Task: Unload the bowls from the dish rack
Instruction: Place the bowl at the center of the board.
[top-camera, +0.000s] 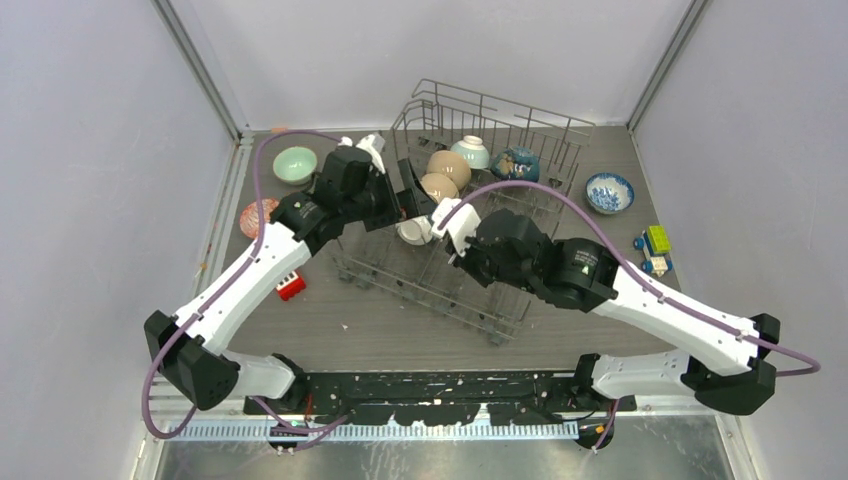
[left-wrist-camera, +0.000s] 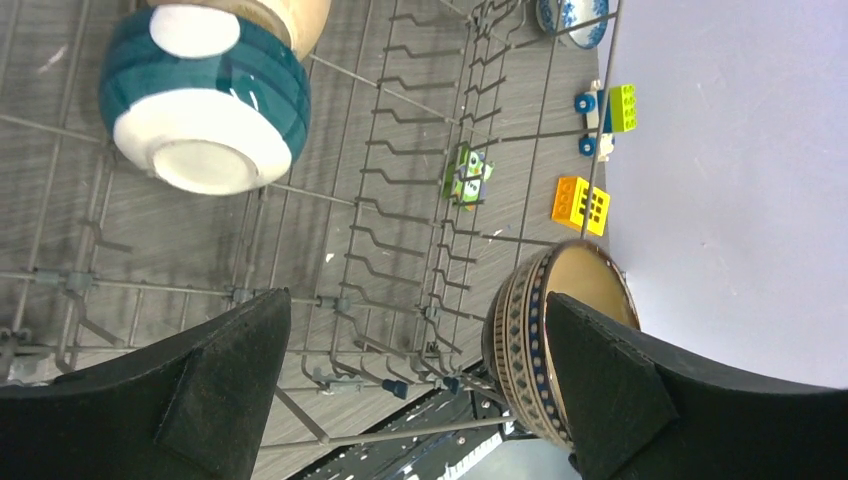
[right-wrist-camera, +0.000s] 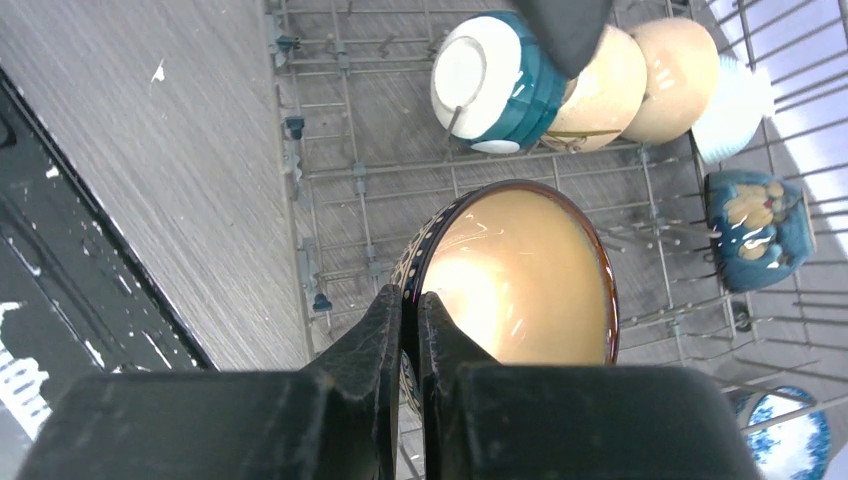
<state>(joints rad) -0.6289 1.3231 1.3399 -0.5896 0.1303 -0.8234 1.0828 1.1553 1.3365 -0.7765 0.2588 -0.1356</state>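
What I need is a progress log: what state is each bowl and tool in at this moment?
right tool: shut on rim of brown bowl.
brown bowl: held on edge over dish rack.
left tool: open, empty.
white-teal bowl: in rack, tipped on its side.
tan bowls: in rack, tipped.
pale bowl: in rack, tipped.
dark blue bowl: in rack.
mint green bowl: on table, upright.
blue-white bowl: on table, upright.
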